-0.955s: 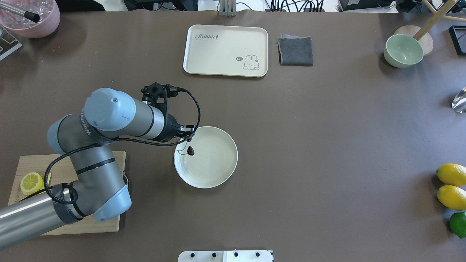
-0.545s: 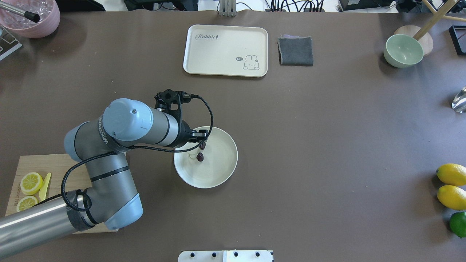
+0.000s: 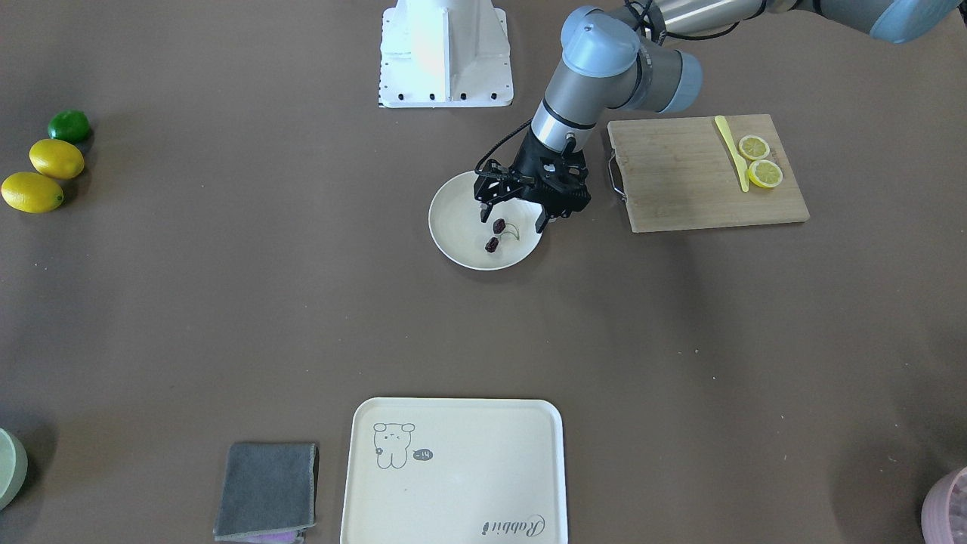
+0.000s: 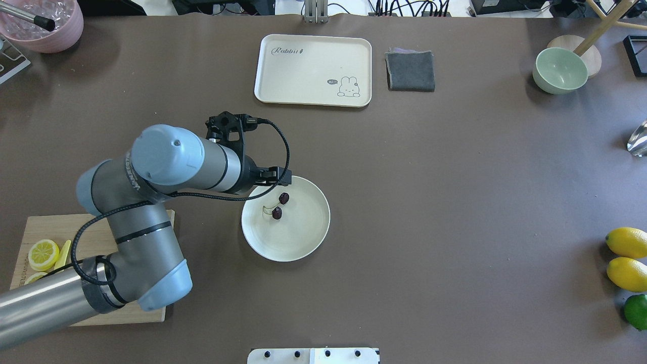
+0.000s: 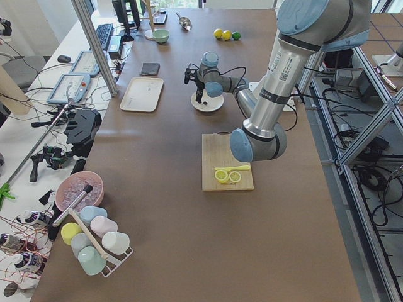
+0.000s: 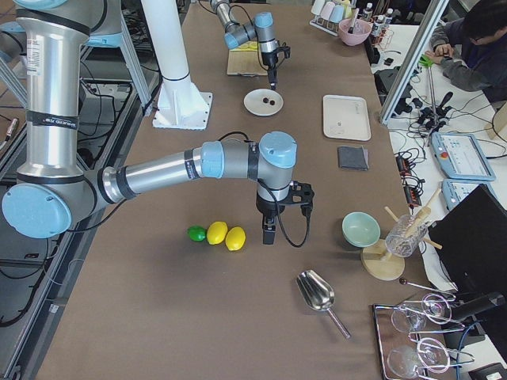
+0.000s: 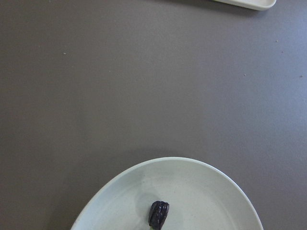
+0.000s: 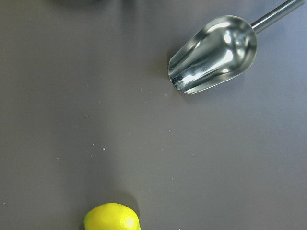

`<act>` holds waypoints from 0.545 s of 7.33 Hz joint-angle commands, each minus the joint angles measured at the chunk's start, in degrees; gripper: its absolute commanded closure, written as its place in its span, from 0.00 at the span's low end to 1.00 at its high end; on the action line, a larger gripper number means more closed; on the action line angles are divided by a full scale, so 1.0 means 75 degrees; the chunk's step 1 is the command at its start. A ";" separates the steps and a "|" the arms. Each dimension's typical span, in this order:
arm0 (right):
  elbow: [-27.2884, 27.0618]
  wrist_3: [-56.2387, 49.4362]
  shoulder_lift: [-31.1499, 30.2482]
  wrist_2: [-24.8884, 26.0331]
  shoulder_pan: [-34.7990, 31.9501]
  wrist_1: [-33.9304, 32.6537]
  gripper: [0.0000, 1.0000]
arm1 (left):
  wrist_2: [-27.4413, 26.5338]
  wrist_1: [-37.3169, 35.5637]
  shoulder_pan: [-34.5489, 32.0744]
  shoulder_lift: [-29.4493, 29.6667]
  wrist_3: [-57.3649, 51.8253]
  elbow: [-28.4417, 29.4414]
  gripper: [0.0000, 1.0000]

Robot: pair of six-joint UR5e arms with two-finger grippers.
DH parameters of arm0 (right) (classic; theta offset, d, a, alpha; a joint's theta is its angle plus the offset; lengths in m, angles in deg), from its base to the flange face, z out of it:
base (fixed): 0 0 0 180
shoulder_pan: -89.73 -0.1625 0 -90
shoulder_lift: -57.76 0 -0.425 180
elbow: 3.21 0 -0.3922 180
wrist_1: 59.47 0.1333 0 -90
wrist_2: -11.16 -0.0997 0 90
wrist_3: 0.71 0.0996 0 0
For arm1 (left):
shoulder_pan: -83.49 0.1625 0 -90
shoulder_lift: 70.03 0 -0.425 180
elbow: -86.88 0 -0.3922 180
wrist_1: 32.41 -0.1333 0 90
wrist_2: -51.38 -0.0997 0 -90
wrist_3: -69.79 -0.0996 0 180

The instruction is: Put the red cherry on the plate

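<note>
The red cherry, a pair of tiny dark maroon fruits on thin green stems, lies inside the round cream plate, left of its centre. In the front-facing view the cherry rests on the plate just below my left gripper. That gripper is open, its fingers apart and touching nothing. The left wrist view shows one cherry on the plate. My right gripper hangs near the lemons, seen only from the side; I cannot tell its state.
A wooden cutting board with lemon slices and a yellow knife lies beside the plate. A cream rabbit tray, a grey cloth and a green bowl sit at the far side. Lemons and a metal scoop are on the right.
My left arm shifted slightly right over the plate, then opened its gripper. The cherries hung under the gripper a second ago and now lie free on the plate.
</note>
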 commanded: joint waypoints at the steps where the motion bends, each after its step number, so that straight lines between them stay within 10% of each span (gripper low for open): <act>1: 0.0123 0.0000 -0.0007 -0.0364 0.0000 -0.0002 0.00 | 0.1358 -0.2332 -0.1358 -0.0094 -0.1695 -0.0953 0.02; 4: 0.0368 -0.0011 -0.0007 -0.0364 0.0000 0.0010 0.00 | 0.2320 -0.4453 -0.3887 -0.0781 -0.5750 -0.1322 0.02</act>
